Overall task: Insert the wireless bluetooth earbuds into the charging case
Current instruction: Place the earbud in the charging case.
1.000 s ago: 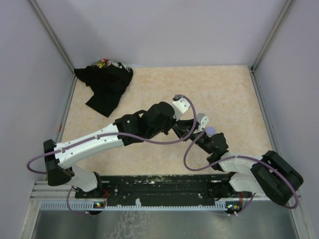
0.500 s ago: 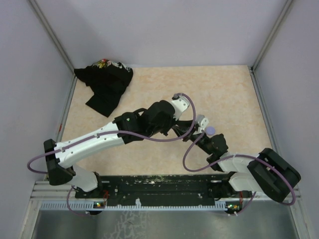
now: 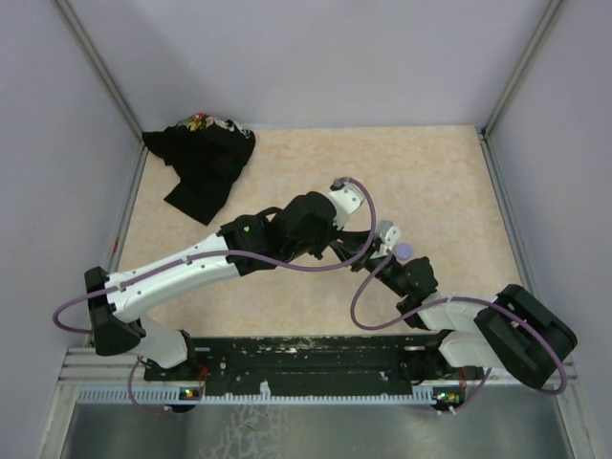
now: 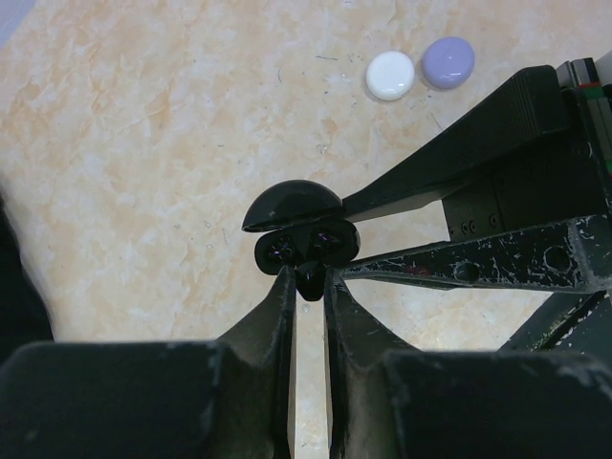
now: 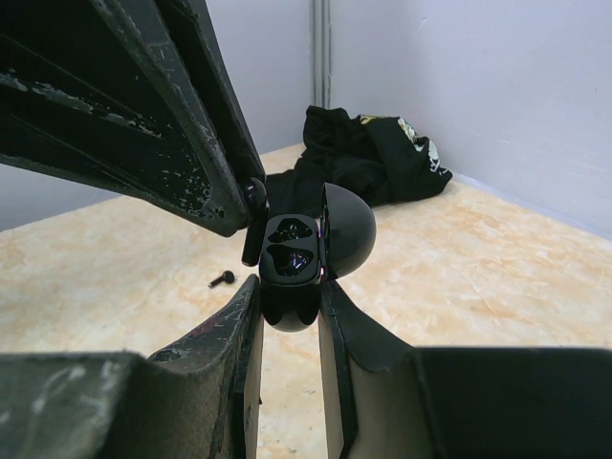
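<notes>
My right gripper (image 5: 290,292) is shut on the base of a black charging case (image 5: 290,251), held above the table with its lid (image 5: 349,229) open. Its two sockets show dark and glossy. My left gripper (image 4: 308,277) is shut on a dark earbud (image 4: 309,281), held right at the case's rim (image 4: 306,246). In the right wrist view the left fingers (image 5: 182,143) come in from the upper left, against the case's left side. A second dark earbud (image 5: 222,278) lies on the table. In the top view both grippers meet near the table's middle (image 3: 368,251).
A white disc (image 4: 390,75) and a lavender disc (image 4: 448,62) lie side by side on the beige table beyond the case. A crumpled black cloth (image 3: 201,163) lies at the back left corner, also in the right wrist view (image 5: 373,153). Grey walls enclose the table.
Both arms shifted very slightly a second ago and have held still since. The grippers stay together at the case, each with the same hold.
</notes>
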`<state>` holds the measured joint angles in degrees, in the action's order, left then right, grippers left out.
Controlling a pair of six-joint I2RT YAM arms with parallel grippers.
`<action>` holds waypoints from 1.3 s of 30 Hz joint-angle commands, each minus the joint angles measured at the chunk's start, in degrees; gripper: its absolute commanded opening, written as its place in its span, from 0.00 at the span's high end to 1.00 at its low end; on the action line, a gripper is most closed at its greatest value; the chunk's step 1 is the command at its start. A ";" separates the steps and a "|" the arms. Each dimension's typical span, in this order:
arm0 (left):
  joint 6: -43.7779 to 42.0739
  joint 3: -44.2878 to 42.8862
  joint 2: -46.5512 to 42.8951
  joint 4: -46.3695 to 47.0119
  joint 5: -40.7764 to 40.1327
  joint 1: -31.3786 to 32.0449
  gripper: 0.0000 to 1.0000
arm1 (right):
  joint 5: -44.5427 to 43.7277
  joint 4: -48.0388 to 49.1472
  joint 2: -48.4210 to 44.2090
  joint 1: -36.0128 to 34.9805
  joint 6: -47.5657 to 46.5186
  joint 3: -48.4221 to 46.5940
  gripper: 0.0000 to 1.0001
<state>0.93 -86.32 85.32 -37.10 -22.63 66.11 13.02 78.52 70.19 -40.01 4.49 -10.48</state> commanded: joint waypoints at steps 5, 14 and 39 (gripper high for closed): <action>-1.36 -2.53 -1.27 2.61 -0.76 -0.20 1.00 | 1.23 4.10 -0.14 -0.16 -0.26 -0.33 1.00; -1.45 -1.94 -1.98 4.63 1.20 -0.34 1.00 | 1.40 3.99 -0.14 -0.16 -0.18 -0.42 1.00; -1.68 -3.29 1.99 -0.34 0.10 -0.89 1.00 | 1.08 4.22 -0.50 -0.15 0.21 -0.32 1.00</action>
<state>-0.25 -87.33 86.54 -35.99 -22.48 65.67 13.61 78.46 70.19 -40.01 4.54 -10.48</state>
